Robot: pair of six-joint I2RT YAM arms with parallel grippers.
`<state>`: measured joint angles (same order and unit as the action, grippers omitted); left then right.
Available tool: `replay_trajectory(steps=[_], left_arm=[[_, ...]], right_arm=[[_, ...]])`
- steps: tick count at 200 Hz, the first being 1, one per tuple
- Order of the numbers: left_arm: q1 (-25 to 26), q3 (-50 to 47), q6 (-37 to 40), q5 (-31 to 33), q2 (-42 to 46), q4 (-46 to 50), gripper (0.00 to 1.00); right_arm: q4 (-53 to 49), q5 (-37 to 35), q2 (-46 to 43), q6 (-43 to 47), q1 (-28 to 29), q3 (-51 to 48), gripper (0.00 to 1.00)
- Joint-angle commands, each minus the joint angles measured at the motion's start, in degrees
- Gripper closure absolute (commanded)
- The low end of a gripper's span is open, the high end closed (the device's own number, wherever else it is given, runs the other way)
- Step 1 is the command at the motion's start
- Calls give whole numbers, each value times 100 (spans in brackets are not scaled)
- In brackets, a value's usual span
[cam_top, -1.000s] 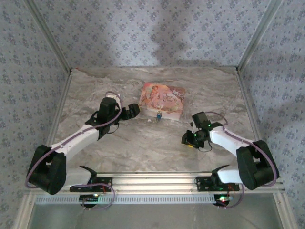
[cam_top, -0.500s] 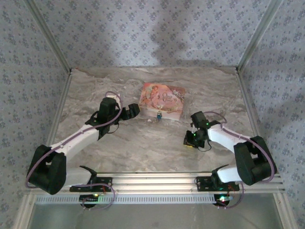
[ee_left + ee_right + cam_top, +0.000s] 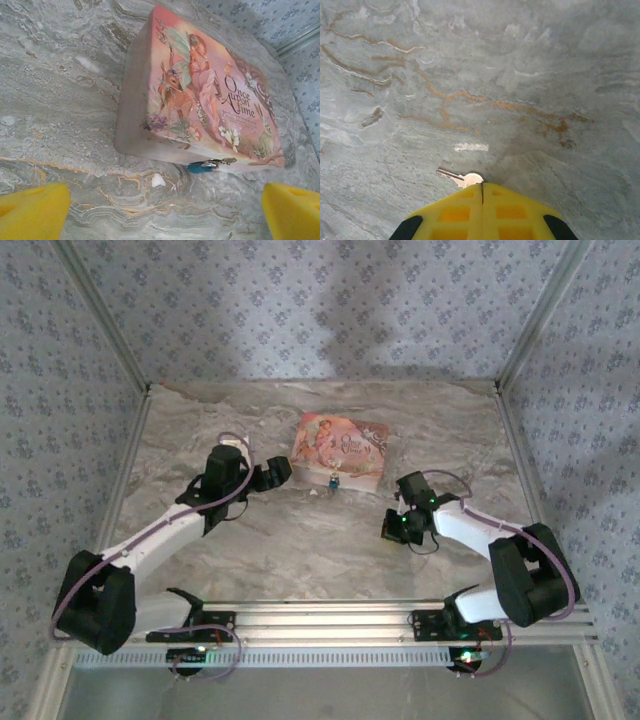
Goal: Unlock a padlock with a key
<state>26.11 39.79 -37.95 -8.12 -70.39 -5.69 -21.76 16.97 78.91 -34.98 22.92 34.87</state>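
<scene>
Nearest the arm bases, the right gripper point(image 3: 393, 530) is seen low over the marbled counter point(image 3: 300, 540), right of centre. In the right wrist view its yellow fingers point(image 3: 455, 212) are pressed together, so that only a thin seam is left between them. The key point(image 3: 462, 177), a small silver piece, is found at the very tips. Its round head is tucked against the seam and its toothed blade points away to the left, flat over the counter. Whether the head is actually pinched or merely touched by the closed tips cannot be told.

Farther in and on the left side, the left gripper point(image 3: 275, 473) is held with its jaws spread wide and nothing between them. In the left wrist view one yellow fingertip point(image 3: 30, 212) is seen at each lower corner, with bare counter between them.

Just beyond that gripper, the padlock point(image 3: 201, 167) is placed against the near edge of the pink box point(image 3: 200, 100). It is a small blue body with a silver loop at one end, and it is touching the box wall. From above it point(image 3: 333, 481) is seen at the middle of that near edge, well apart from the key.

The box lies flat, with a fairy picture and the words "Once Upon A Time" on its lid. Behind it the counter is closed off by patterned walls point(image 3: 320, 300).
</scene>
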Motion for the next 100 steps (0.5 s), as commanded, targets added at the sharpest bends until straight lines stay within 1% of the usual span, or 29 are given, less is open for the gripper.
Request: replay_trajectory(steps=[1,45,100], left_arm=[[-127,-155,-356,-152,205,-7,2],[-468,-281,-1490,-889,254,-326,2],[-528,-261,-2680,-1463,248,-837,2]], right_arm=[[217,217,-190,-68,31,-129,100],[902,784,-601,-364,29,-268,100],[2204,1305,-1067,-1069,30,-357,100]])
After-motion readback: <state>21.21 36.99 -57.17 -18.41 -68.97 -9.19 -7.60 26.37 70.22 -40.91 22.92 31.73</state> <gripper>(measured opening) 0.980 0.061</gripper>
